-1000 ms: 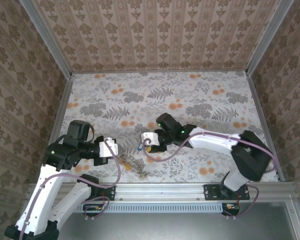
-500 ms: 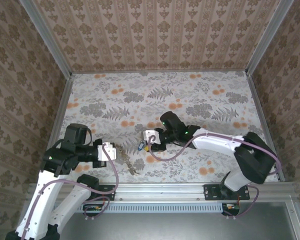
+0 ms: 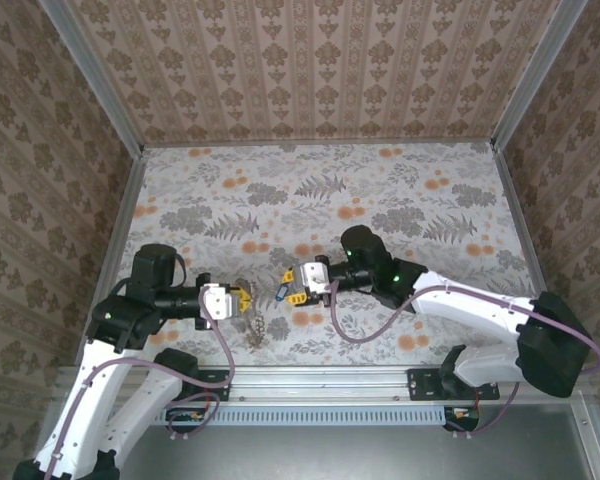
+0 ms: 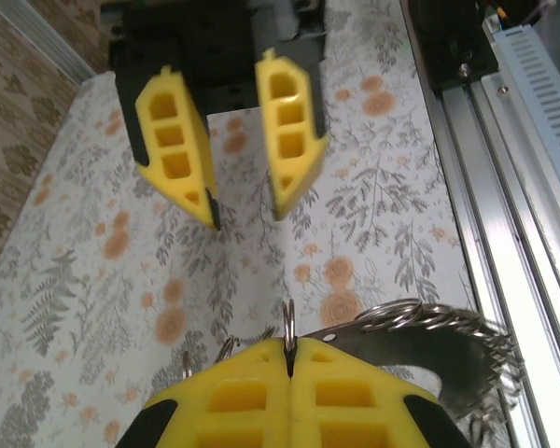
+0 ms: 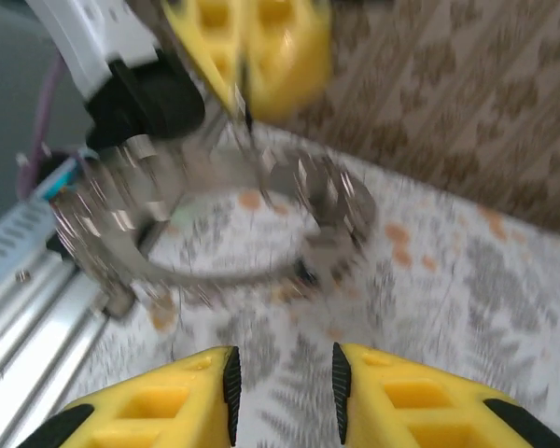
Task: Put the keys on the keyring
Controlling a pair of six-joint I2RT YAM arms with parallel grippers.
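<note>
Near the front edge of the surface [image 3: 400, 180], the two arms are now facing each other tip to tip, where a second ago they were angled more downward. The left gripper [image 3: 244, 299] is pointing right with its yellow fingers showing, having turned from its earlier pose. It is pressing its fingers together on the thin ring of the keyring [image 4: 420, 322]. The chain [image 3: 257, 329], already off the surface before, is now bunching and hanging below that gripper. The right arm's elbow is sitting farther right and lower than before, with its forearm stretching left. The right gripper [image 3: 294, 291] is pointing at the left one, its fingers standing apart with nothing between them. A blue key [image 3: 280, 291] is sitting just off its tips, about where it was. Whether the key is touching them I cannot tell.
</note>
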